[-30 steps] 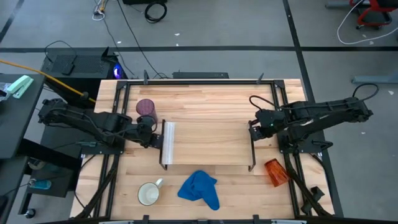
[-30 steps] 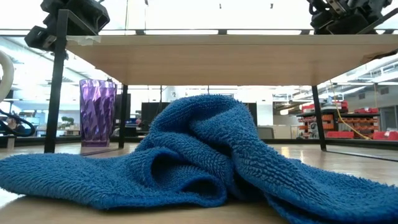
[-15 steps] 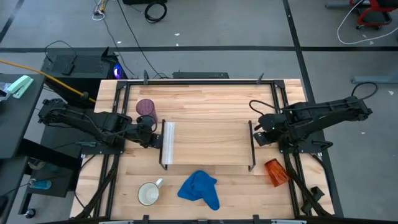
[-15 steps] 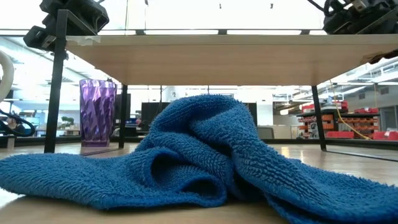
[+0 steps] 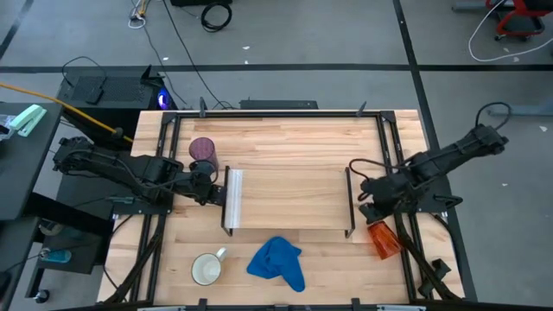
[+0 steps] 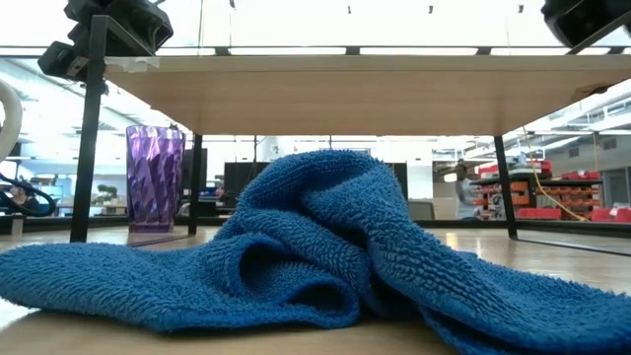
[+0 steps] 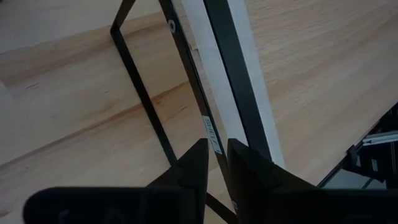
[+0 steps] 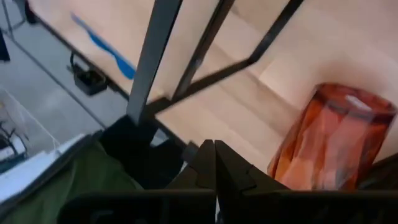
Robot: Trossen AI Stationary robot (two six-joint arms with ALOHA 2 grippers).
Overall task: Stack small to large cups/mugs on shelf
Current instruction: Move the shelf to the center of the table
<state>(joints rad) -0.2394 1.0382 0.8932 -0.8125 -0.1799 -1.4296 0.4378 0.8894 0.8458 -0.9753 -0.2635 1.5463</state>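
Since my left gripper point(image 5: 210, 187) pinches the shelf point(image 5: 289, 197) leg to steady it, my right gripper point(image 5: 370, 193), shut and empty, hangs just beside the tipped orange cup point(image 5: 382, 239); purple cup point(image 5: 202, 151), white mug point(image 5: 207, 269) wait on the tabletop point(image 5: 285, 138).

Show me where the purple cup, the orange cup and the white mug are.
purple cup point(image 5: 202, 149), high view, its rim.
orange cup point(image 5: 383, 239), high view, its side.
white mug point(image 5: 206, 270), high view, its opening.
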